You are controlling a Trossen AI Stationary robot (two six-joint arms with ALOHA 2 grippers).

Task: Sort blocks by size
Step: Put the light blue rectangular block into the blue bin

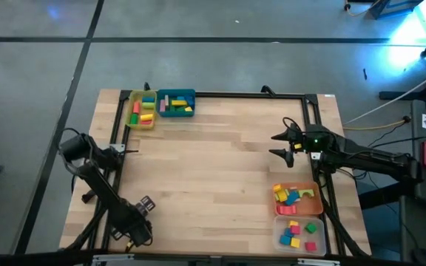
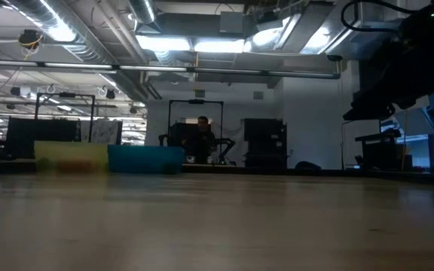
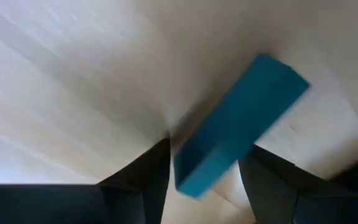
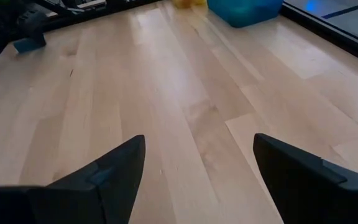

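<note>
A blue bar block [image 3: 238, 127] lies flat on the bare wood near the table's near left corner; the right wrist view shows the blue bar block [image 4: 27, 45] far off. My left gripper [image 3: 205, 177] points down over it, open, one finger on each side of the bar's near end; touch cannot be told. In the high view my left gripper [image 1: 145, 203] hides the bar. My right gripper [image 1: 279, 144] hangs open over the table's right side, nothing between its fingers [image 4: 114, 168]. Other blocks lie in trays.
A yellow tray [image 1: 133, 111] and a teal tray [image 1: 189, 96] stand at the far left edge, an orange tray [image 1: 318, 208] and a clear tray [image 1: 279, 238] at the near right. The table's middle is bare wood. A person [image 2: 202, 139] sits in the room beyond.
</note>
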